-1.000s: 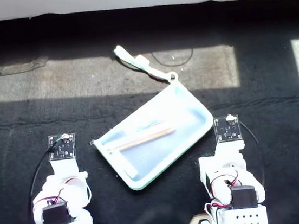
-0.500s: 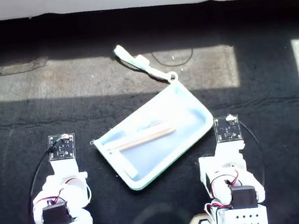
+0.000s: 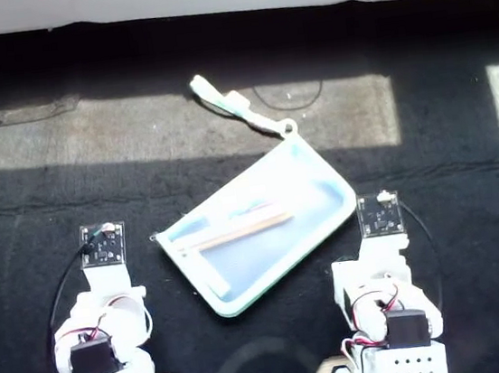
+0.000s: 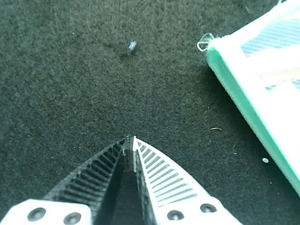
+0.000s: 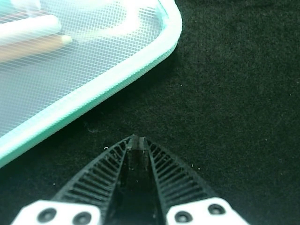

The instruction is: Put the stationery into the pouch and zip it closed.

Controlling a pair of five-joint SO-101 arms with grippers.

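A translucent mesh pouch (image 3: 260,235) with a mint-green border lies tilted in the middle of the black mat, a wooden pencil (image 3: 237,231) and pale stationery inside it. Its white strap (image 3: 235,106) trails toward the far side. Both arms rest folded at the near edge, one on each side of the pouch. My left gripper (image 4: 128,140) is shut with nothing in it, just off the pouch's green corner (image 4: 216,51). My right gripper (image 5: 136,139) is shut and empty beside the pouch's rounded corner (image 5: 169,33).
A thin dark cable loop (image 3: 289,98) lies on the sunlit strip of mat beyond the pouch. A small speck (image 4: 132,45) sits on the mat ahead of the left gripper. Open mat lies to the far left and far right.
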